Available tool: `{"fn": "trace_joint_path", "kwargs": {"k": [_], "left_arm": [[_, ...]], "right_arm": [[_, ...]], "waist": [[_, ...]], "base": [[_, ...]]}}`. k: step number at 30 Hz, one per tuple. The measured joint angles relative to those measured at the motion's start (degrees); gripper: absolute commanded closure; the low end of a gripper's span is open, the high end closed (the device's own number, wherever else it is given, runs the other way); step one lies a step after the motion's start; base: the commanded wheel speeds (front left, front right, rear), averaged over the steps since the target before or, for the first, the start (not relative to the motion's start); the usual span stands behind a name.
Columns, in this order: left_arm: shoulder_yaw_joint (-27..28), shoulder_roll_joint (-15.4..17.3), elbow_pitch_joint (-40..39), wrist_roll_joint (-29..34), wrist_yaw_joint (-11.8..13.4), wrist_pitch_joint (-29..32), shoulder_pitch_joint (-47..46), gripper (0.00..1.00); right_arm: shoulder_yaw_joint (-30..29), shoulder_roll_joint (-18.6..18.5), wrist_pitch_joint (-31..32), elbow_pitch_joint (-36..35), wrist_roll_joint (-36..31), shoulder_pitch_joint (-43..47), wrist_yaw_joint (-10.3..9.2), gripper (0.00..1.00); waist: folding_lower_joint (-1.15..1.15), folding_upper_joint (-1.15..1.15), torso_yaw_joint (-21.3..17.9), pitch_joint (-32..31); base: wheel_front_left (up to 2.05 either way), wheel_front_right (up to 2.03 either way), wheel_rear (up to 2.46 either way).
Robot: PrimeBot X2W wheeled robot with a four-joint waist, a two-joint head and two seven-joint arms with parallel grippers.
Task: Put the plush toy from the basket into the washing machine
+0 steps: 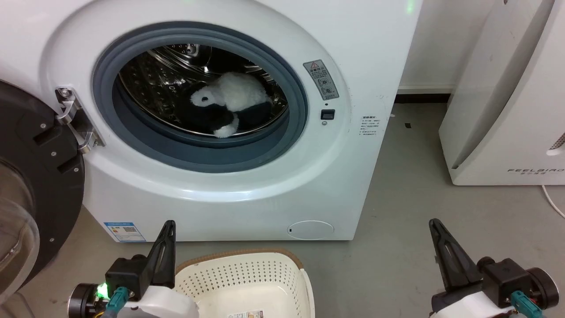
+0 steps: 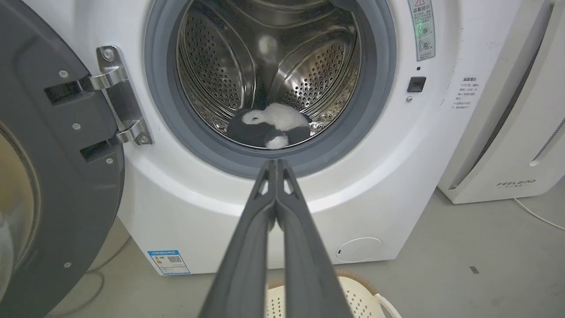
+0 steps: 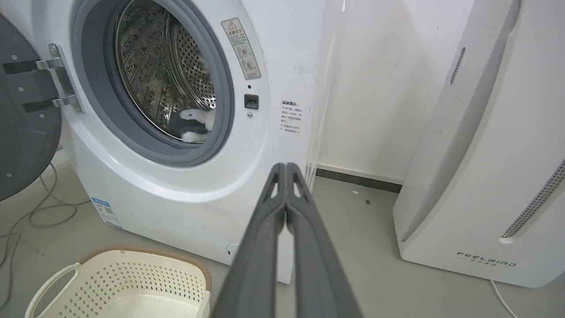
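The white-and-black plush toy point(image 1: 229, 104) lies inside the steel drum of the white washing machine point(image 1: 247, 185), near the front of the porthole; the same plush toy point(image 2: 271, 126) rests on the drum floor in the left wrist view, and part of the plush toy point(image 3: 194, 124) peeks past the gasket in the right wrist view. The cream basket point(image 1: 247, 278) stands on the floor below the machine, with nothing in it but its label. My left gripper point(image 1: 168, 226) is shut and holds nothing, raised in front of the machine. My right gripper point(image 1: 435, 224) is shut too, over bare floor.
The dark round door point(image 1: 31, 185) hangs open at the left on its steel hinge point(image 1: 73, 117). A white FEELBIRD appliance point(image 1: 507, 97) stands to the right, with a white cable point(image 1: 551, 201) on the grey floor. Cables point(image 3: 39, 212) lie left of the machine.
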Motion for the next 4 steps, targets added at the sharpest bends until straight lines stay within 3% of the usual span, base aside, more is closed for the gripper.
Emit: {"fn": "trace_joint_path", "kwargs": {"k": [4], "left_arm": [[0.9,-0.7,-0.2,0.9,-0.5,0.6,0.0,1.0]], "right_arm": [[-0.1,0.0,0.6,0.0,0.0,-0.1,0.0,1.0]], "waist": [[0.0,0.0,0.0,-0.1]], "base": [[0.0,0.0,0.0]]}}
